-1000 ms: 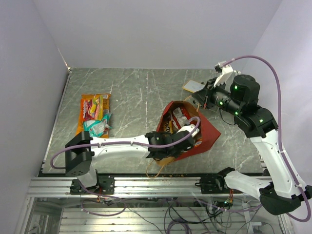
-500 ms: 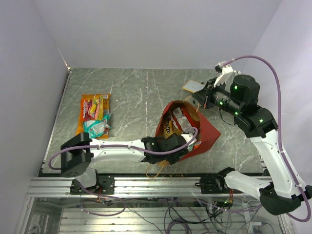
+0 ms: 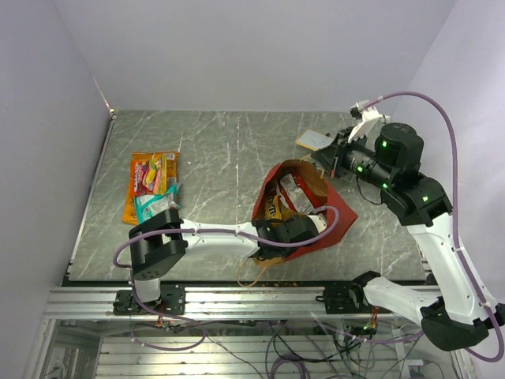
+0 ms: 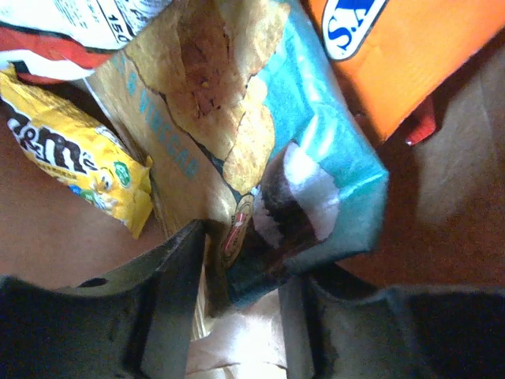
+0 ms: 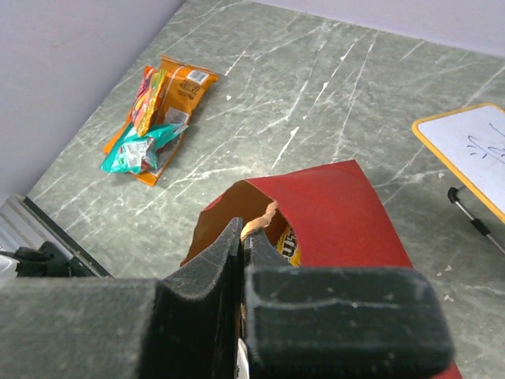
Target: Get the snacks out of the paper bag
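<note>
The red paper bag [image 3: 341,212] lies open on the table, brown inside. My right gripper [image 3: 322,160] is shut on its tan handle [image 5: 259,223] and holds the mouth up. My left gripper [image 3: 312,224] reaches inside the bag. In the left wrist view its fingers [image 4: 175,292] stand apart, with the lower corner of a teal packet [image 4: 331,150] between them. A yellow candy packet [image 4: 79,158], an orange packet [image 4: 410,55] and a white-and-red packet [image 4: 55,24] lie around it in the bag. Other snacks [image 3: 152,185] lie in a pile on the table at the left.
A white card with a tan rim [image 3: 313,140] lies behind the bag, close to my right gripper. The bag's second loop handle [image 3: 254,273] hangs toward the near table edge. A metal rail [image 3: 237,300] runs along the front.
My left arm has pushed further right and deeper into the bag, and its jaws have spread wider. The right gripper has held its place on the handle.
</note>
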